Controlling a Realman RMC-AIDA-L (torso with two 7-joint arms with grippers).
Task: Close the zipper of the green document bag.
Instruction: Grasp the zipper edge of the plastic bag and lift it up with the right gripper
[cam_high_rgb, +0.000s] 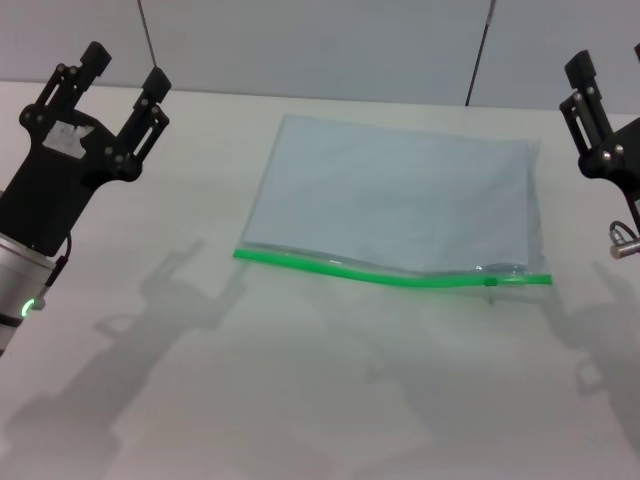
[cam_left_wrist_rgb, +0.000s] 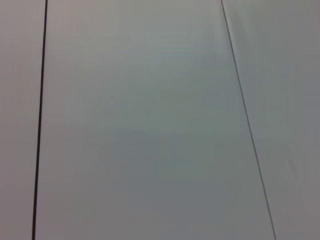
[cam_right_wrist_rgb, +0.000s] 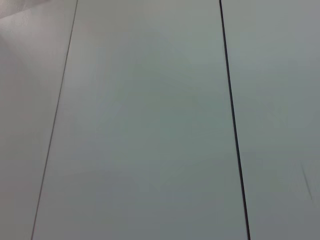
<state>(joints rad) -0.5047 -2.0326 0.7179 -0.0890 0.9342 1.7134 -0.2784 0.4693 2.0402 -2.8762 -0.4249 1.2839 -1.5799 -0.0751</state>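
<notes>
Toward the table's (cam_high_rgb: 300, 400) far edge lies the green document bag (cam_high_rgb: 395, 195), zipper (cam_high_rgb: 390, 275) nearest, slider (cam_high_rgb: 490, 281) rightward; left gripper (cam_high_rgb: 120, 85) spread wide, right gripper (cam_high_rgb: 590, 85) open, and unpinned, that light bag could slide.

One green document bag (cam_high_rgb: 395, 205) is seen, with one zipper (cam_high_rgb: 380, 273) carrying one slider (cam_high_rgb: 491, 281). Two grippers are counted beside the bag: the left gripper (cam_high_rgb: 125, 68) and the right gripper (cam_high_rgb: 590, 85).

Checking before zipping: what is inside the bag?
Through the translucent bag only pale, flat plastic shows; no distinct contents can be made out. The table lies beneath it.
</notes>
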